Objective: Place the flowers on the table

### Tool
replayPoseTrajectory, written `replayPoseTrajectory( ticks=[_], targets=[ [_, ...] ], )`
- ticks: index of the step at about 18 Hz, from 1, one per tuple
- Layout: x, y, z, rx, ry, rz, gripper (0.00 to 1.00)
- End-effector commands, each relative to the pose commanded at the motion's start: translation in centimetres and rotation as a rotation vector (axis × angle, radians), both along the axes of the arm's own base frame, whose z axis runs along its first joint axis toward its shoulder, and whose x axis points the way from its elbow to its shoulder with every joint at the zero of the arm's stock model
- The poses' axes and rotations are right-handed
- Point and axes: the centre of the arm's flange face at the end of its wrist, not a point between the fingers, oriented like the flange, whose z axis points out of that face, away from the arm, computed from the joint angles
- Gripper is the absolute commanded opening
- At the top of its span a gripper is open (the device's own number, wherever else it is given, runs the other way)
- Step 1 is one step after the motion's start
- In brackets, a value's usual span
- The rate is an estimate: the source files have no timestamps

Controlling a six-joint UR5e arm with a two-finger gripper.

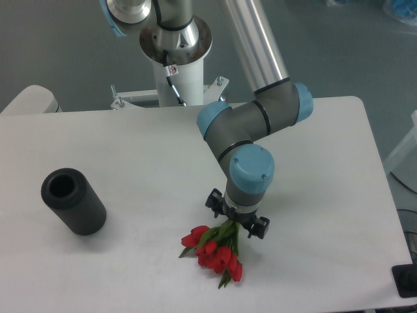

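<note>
The flowers (213, 253) are lying on the white surface (130, 150), toward its near edge and a little right of centre. They are showing as a small bunch of red tulip heads fanning out toward the front-left, with green stems and a few narrow leaves running back up toward the arm. The stem ends are passing under the wrist and are hidden there; no tie or band is making itself visible from this angle. The blooms appear to be resting on the surface rather than hanging above it, though the contact line itself is too small to confirm.

The gripper (236, 222) is pointing downward directly over the stem end of the bunch. Its black fingers are showing to either side of the grey wrist with the blue cap, and they are opening to release the stems.

A black cylinder (73, 201) is standing upright on the left part of the surface, its open end facing up, well apart from the flowers. White tabletop is lying between the two. The right edge of the surface is sitting well clear of the arm; the front edge is running near the outermost blooms.
</note>
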Motion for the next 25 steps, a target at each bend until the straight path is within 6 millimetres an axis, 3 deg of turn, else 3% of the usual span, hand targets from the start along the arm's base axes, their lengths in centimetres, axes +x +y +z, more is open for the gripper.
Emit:
replayPoseTrajectory(
  ticks=[4, 9, 14, 25],
  targets=[
    [-2.7, -1.6, 1.7, 0.013, 0.023, -0.044, 1.0],
    [-5.0, -2.8, 2.5, 0.019, 0.05, -0.217, 1.0],
    [-7.2, -3.9, 1.4, -0.015, 0.068, -0.404, 1.0],
    [-8.3, -4.5, 1.1, -0.069, 0.08, -0.535, 1.0]
  ],
)
